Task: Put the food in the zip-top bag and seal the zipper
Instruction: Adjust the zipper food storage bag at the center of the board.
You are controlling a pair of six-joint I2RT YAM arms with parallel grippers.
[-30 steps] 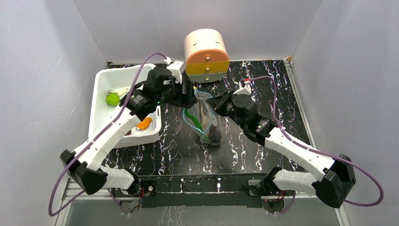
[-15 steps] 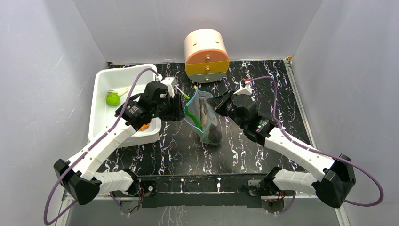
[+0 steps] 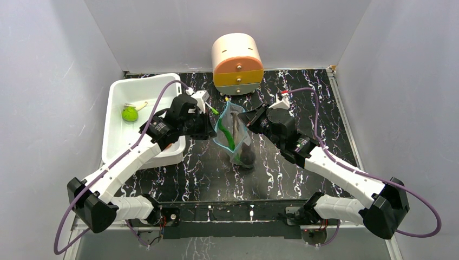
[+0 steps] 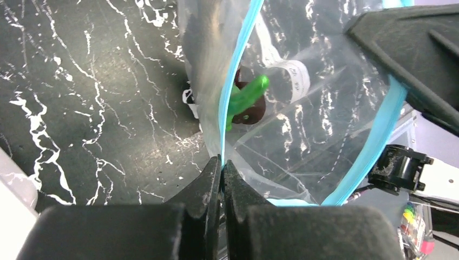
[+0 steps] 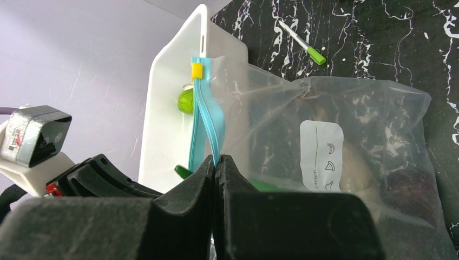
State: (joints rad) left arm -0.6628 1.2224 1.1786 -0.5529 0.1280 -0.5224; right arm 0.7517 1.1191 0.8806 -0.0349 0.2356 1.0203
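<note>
The clear zip-top bag [image 3: 234,135] stands mid-table, its mouth held apart between both arms. My left gripper [image 3: 212,126] is shut on the left side of the teal zipper [image 4: 230,92], the strip running up from between its jaws. My right gripper [image 3: 247,120] is shut on the opposite zipper [image 5: 204,124] strip, below its yellow tab [image 5: 197,70]. Inside the bag lie the green pepper [image 4: 246,96], the dark ball [image 5: 406,189] and the grey-brown fish [image 3: 238,129]. A lime-green fruit [image 3: 129,114] sits in the white tub [image 3: 116,146].
A round cream, orange and grey drawer unit [image 3: 237,64] stands at the back, behind the bag. A thin white pen with a green tip [image 5: 303,42] lies on the black marbled table between tub and bag. Grey walls close in both sides.
My left gripper drew back from over the bag's mouth, came to the bag's left rim and shut on the zipper strip. The right gripper has kept its grip and place.
</note>
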